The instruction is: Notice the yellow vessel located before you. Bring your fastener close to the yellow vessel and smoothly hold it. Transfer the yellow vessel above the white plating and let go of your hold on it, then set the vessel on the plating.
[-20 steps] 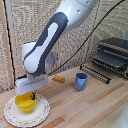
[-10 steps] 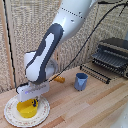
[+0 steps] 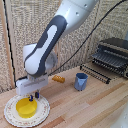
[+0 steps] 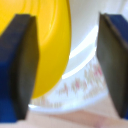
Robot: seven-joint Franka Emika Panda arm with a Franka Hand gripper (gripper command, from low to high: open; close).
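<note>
Bright yellow plastic marks the yellow vessel (image 3: 25, 106), a shallow round bowl that is seen resting on the white plating (image 3: 44, 111), slightly toward the exterior view's left of the plate's centre, with the patterned rim band showing around it. Directly above it the fastener (image 3: 33, 96) is held, its jaws spread apart and gripping nothing: in the wrist view the bowl's wall (image 4: 47, 47) lies close beside one dark pad, while the other pad is separated from it by a clear stretch of plate (image 4: 82, 67). The step in hand is judged to be the release and withdrawal, with the placement itself apparently done. It would be done well by a straight vertical lift, the jaws being kept wide so that the near finger is not dragged against the rim and the light bowl is not tipped or slid off the plate. Farther out on the wooden desk (image 3: 95, 107) a small orange bread-like piece (image 3: 58, 78), a blue angular cup (image 3: 81, 81) and a dark toaster oven (image 3: 112, 54) behind a black frame are found, all well apart from the plate. Whether the near pad touches the bowl cannot be told, since the wrist view is blurred; the fingertips are small in the exterior view, and the arm's base is cut off.
</note>
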